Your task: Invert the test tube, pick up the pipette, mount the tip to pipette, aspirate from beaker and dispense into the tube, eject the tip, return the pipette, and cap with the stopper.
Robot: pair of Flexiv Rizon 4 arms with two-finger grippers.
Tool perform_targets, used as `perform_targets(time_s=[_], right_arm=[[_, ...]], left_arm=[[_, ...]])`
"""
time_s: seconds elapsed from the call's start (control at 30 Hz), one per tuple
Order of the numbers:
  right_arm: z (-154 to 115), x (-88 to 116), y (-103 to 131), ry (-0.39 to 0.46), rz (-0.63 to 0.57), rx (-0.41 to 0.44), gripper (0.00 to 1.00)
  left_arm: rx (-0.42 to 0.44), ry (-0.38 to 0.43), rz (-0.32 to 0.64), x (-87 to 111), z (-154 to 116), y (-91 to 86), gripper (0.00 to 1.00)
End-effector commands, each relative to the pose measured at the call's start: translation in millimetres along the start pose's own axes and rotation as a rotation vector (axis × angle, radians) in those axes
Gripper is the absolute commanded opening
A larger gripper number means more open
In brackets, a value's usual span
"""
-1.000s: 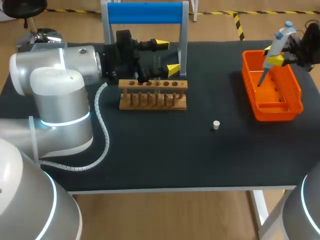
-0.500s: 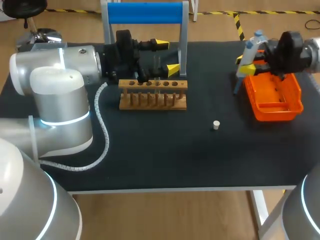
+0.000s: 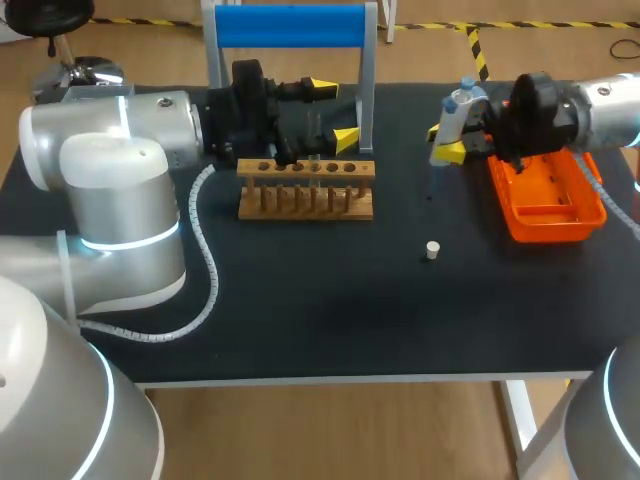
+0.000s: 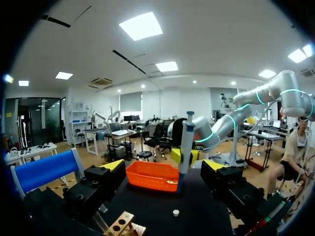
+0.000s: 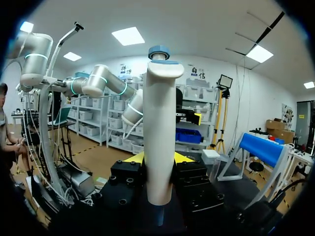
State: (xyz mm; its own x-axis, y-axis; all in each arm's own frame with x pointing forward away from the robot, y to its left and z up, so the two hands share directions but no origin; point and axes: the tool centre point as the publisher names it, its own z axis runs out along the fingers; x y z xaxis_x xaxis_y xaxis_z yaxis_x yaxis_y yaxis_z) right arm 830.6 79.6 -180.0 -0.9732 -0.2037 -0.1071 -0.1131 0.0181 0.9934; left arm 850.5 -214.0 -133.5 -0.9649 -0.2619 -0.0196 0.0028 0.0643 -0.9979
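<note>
My right gripper (image 3: 446,140) is shut on the white and blue pipette (image 3: 452,118), held upright over the table just left of the orange tray (image 3: 545,215). A thin point hangs from its lower end. In the right wrist view the pipette (image 5: 160,132) stands between the yellow-tipped fingers (image 5: 132,158). My left gripper (image 3: 335,113) stands open behind the wooden tube rack (image 3: 306,190), beside a clear test tube (image 3: 314,132) that stands in the rack. A small white stopper (image 3: 432,250) lies on the black table ahead of the rack's right end. No beaker shows.
A stand with a blue bar (image 3: 290,25) rises behind the rack, close around my left gripper. A white coiled cable (image 3: 205,270) trails from the left arm across the table. From the left wrist, the orange tray (image 4: 152,176) and the pipette (image 4: 186,142) lie ahead.
My right arm has carried the pipette leftward, from above the orange tray out over the table beside it. The left arm has kept still.
</note>
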Motion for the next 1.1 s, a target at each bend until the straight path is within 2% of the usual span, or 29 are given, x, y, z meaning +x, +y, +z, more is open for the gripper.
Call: perform_targets(time_s=[0.03, 0.57, 1.1], right_arm=[[16, -9, -2, 0.021, -0.002, 0.001, 0.00], [74, -23, -3, 0.068, -0.011, -0.001, 0.00], [105, -27, 2, 0.067, 0.008, -0.006, 0.00]], left_arm=[[0.003, -0.008, 0.001, 1.4, 2, 0.6, 1.00], [0.003, -0.008, 0.001, 1.4, 2, 0.6, 1.00], [0.003, -0.008, 0.001, 1.4, 2, 0.6, 1.00]])
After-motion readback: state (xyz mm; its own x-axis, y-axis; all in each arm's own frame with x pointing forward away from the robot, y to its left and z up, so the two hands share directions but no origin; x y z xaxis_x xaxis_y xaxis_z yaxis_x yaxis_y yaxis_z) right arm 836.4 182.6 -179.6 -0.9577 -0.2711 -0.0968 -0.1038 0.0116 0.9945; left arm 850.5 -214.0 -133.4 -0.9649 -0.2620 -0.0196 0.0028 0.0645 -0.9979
